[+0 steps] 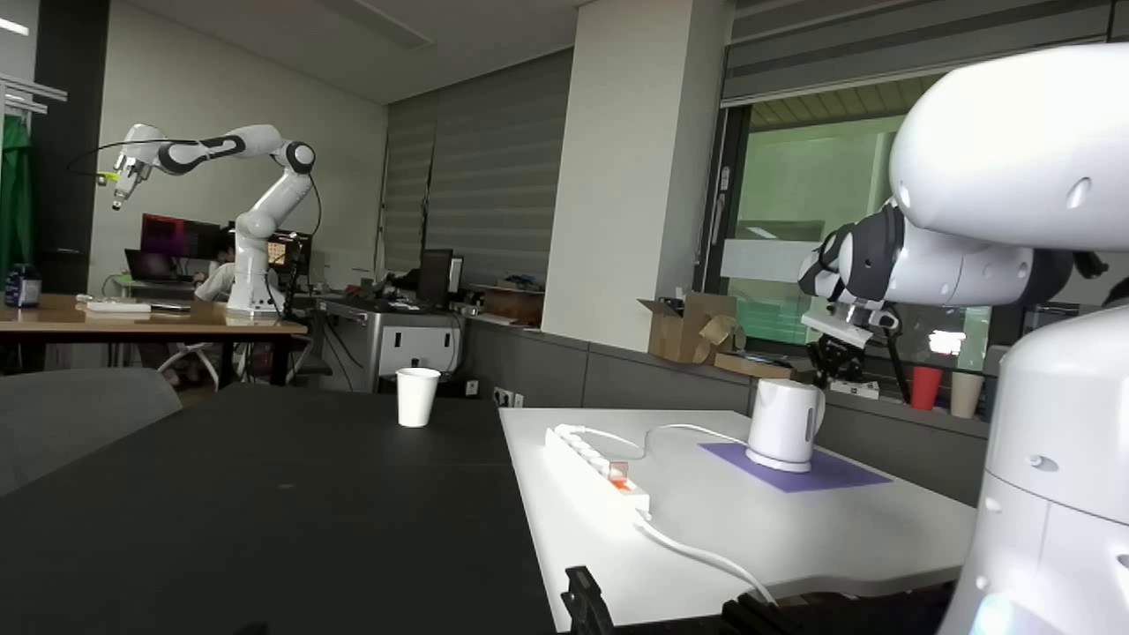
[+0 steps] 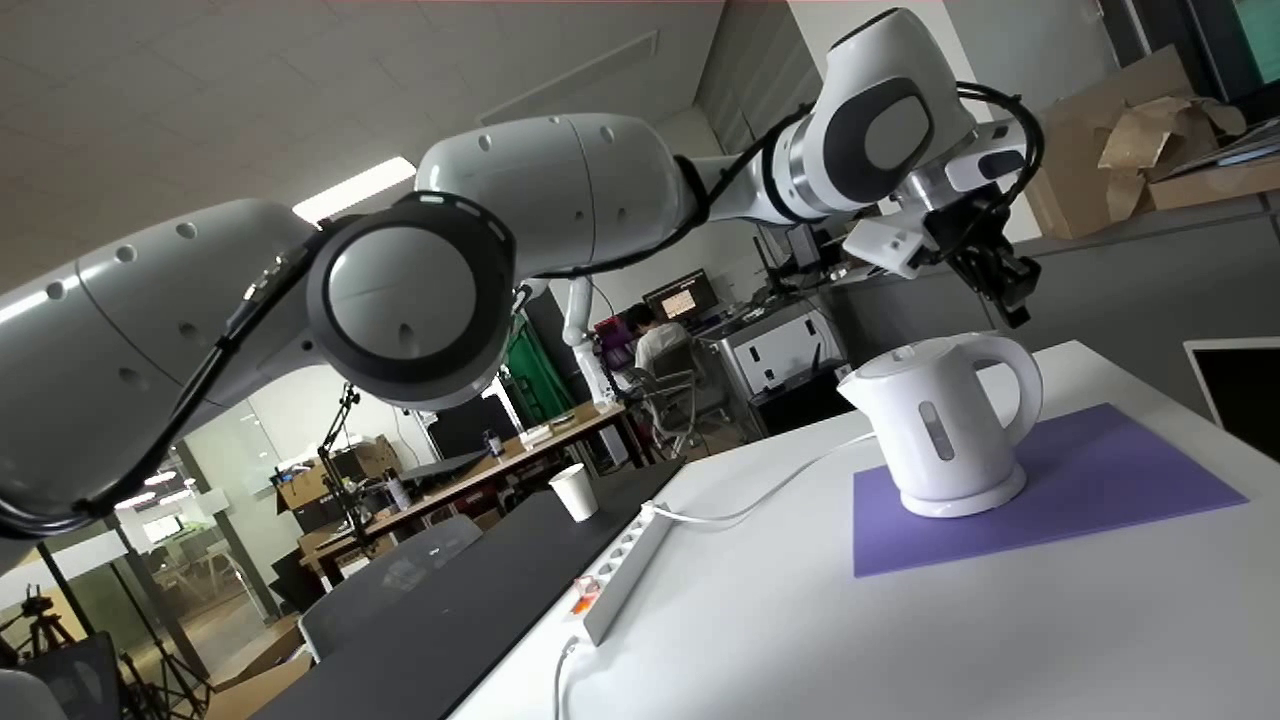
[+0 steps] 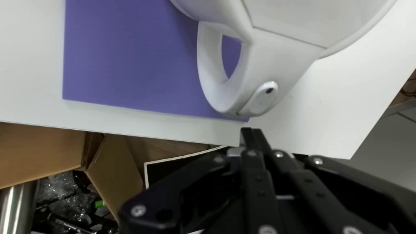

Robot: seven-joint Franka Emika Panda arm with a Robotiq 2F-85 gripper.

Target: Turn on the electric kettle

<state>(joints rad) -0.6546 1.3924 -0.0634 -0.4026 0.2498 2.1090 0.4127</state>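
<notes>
The white electric kettle [image 1: 781, 425] stands upright in both exterior views [image 2: 940, 430] on a purple mat [image 2: 1130, 475]. Its handle [image 3: 234, 91] points toward my gripper in the wrist view. A small white switch tab [image 3: 261, 97] with a dark red dot sits on the handle's outer top. My gripper [image 3: 251, 130] has its fingertips together with nothing between them. It is above and just beyond the handle, apart from it, as an exterior view also shows [image 2: 1015, 312]. The kettle's spout side is out of the wrist view.
A white power strip [image 2: 625, 570] with an orange switch lies on the white table, and the kettle's cord runs to it. A white cup [image 1: 416, 397] stands on the black table. A dark panel with a white frame [image 2: 1245, 390] and an open cardboard box [image 3: 113, 172] are beyond the table edge.
</notes>
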